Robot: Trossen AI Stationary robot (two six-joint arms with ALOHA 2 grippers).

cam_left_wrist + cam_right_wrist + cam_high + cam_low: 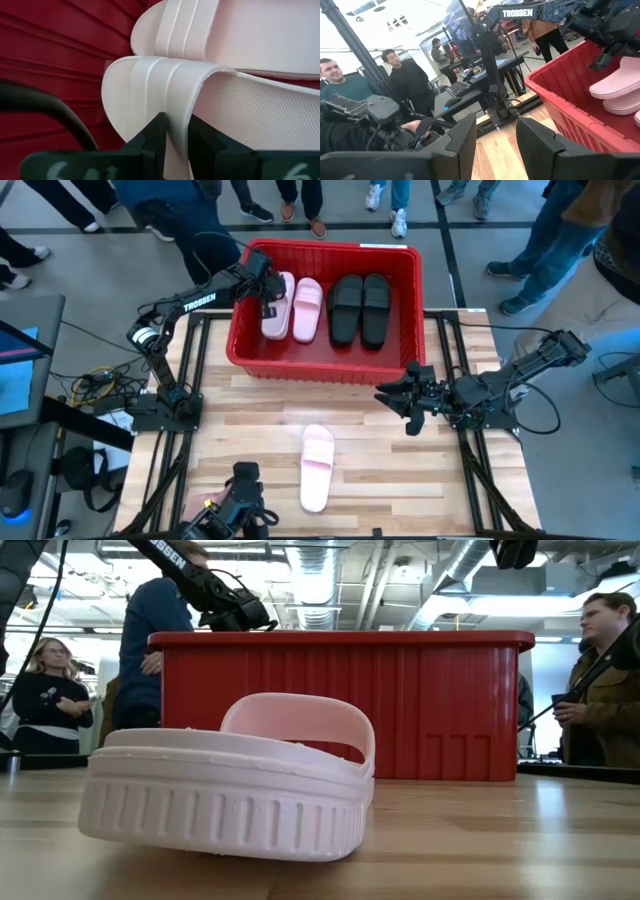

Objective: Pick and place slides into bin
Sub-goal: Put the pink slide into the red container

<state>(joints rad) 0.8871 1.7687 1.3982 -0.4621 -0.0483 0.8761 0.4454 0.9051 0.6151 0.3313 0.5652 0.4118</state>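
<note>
People ring the wooden bench point(250, 405). Inside the red bin point(320, 368), the left gripper point(268, 298) pinches a pink slide's point(277, 308) strap from above, likely to lay it beside its mate point(307, 310) and the black pair point(360, 308). Another pink slide point(317, 467) waits mid-bench. The right gripper point(402, 402) hovers open beside the bin, holding nothing.

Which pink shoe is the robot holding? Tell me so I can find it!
Find the big red bin at the far end of the table. Four slides lie inside it, two pink and two black. The held pink slide is the outermost one on the left, and only it has the left gripper pinching its strap.
</note>
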